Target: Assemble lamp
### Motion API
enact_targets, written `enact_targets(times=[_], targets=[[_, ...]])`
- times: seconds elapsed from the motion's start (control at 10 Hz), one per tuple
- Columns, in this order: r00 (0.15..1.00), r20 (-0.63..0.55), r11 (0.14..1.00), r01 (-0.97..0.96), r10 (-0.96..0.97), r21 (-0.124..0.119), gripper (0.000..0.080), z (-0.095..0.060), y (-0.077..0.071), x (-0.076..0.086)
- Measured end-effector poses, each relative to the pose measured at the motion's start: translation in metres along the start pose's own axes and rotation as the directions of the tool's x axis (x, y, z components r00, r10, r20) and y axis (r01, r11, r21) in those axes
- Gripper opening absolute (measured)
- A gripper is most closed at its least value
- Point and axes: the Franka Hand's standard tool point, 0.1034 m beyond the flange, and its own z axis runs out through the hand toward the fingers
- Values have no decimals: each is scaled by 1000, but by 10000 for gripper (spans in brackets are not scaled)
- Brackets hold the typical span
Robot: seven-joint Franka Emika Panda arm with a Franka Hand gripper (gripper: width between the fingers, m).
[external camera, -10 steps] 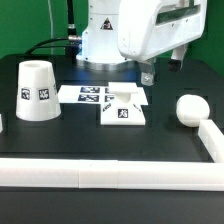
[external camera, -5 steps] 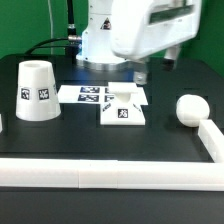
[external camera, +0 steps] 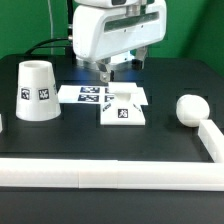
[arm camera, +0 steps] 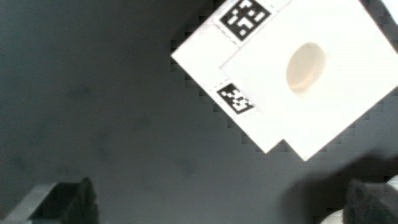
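Nearest me, a low white wall (external camera: 110,172) runs along the front of the black table (external camera: 60,140) and turns up the exterior view's right side. Just behind its corner, well off to the exterior view's right of the claw (external camera: 106,72), the bulb (external camera: 190,108) lies on the table, a plain white ball.

The base (external camera: 122,112) sits just on the near side of the claw. It is a raised white block with black-and-white tags. On the wrist camera the base (arm camera: 294,75) shows a round hollow (arm camera: 306,65) in its middle, with only pale plastic showing in it.

The shade (external camera: 35,90) stands well away from the claw on the exterior view's left, wide end down, and its narrow top is open. It carries two tags on its side.

The marker board (external camera: 85,95) lies flat just below the claw, and the base overlaps its corner in my view.

The claw (arm camera: 214,203) hangs from the white arm (external camera: 115,35) with its fingers (arm camera: 63,200) spread wide. It grips nothing.
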Motion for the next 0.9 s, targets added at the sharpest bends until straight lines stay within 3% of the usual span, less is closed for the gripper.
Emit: enact_targets(times=[0.3, 0.4, 0.6, 0.7, 0.9], targets=[[1000, 1, 1000, -15, 15, 2, 700, 1, 0, 0], [993, -1, 993, -121, 121, 6, 700, 1, -1, -1], [950, -5, 950, -313, 313, 7, 700, 11, -12, -16], [931, 0, 930, -366, 366, 22, 700, 15, -18, -21], [882, -1, 881, -471, 472, 29, 700, 14, -18, -18]])
